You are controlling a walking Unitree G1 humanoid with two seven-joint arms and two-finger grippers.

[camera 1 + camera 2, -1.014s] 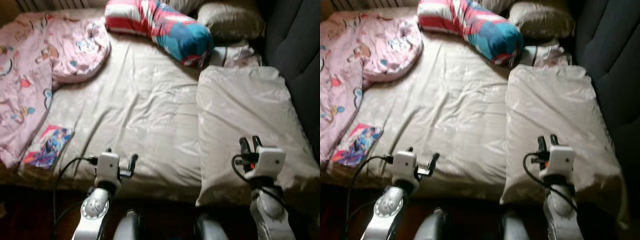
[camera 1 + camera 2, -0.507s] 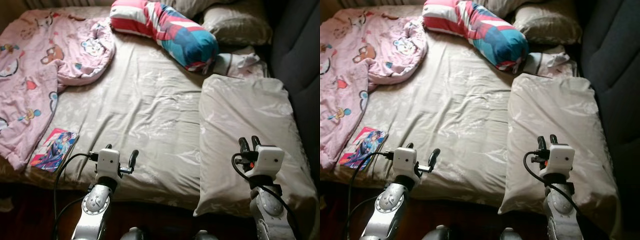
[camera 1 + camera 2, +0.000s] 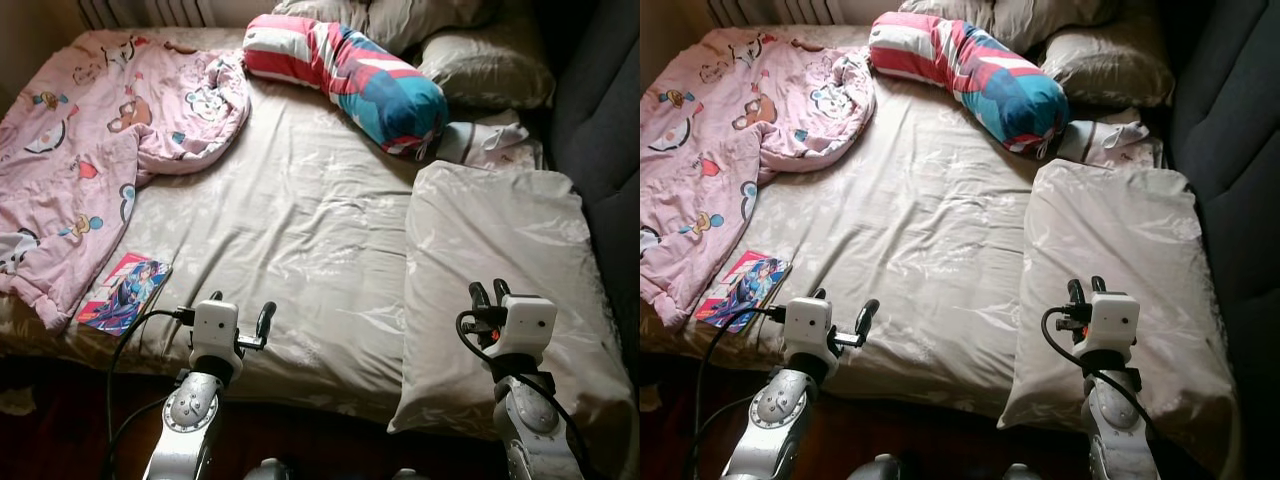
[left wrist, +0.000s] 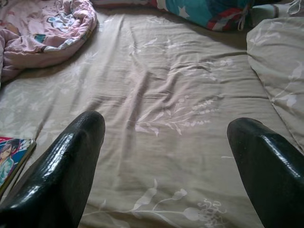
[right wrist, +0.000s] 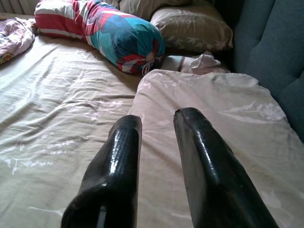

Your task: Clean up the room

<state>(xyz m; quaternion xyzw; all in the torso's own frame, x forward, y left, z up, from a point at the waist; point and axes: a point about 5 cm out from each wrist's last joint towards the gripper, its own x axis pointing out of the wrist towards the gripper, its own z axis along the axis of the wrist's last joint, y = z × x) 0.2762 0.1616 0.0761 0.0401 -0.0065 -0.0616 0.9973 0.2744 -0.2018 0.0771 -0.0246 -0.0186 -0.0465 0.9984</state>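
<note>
A bed (image 3: 300, 220) with a beige flowered sheet is seen from its foot, and tidying looks barely begun. A pink cartoon-print blanket (image 3: 90, 140) lies crumpled over the bed's left side. Near the foot on that side, just beside the blanket's edge, lies a colourful book (image 3: 125, 293). A striped red, white and blue bolster (image 3: 350, 75) lies slantwise near the head of the bed, with two beige pillows (image 3: 490, 70) behind it and a small crumpled white cloth (image 3: 490, 140) just beside its blue end. A large beige pillow (image 3: 500, 260) lies lengthwise along the bed's right side, against a dark blue padded wall (image 3: 600, 110). The left end effector (image 3: 240, 312) hovers at the foot of the bed, fingers spread wide, empty. The right end effector (image 3: 486, 296) hovers over the large pillow, fingers partly open, pinching nothing. No bin, basket or other container appears; blanket, book and pillows all seem left to straighten.
</note>
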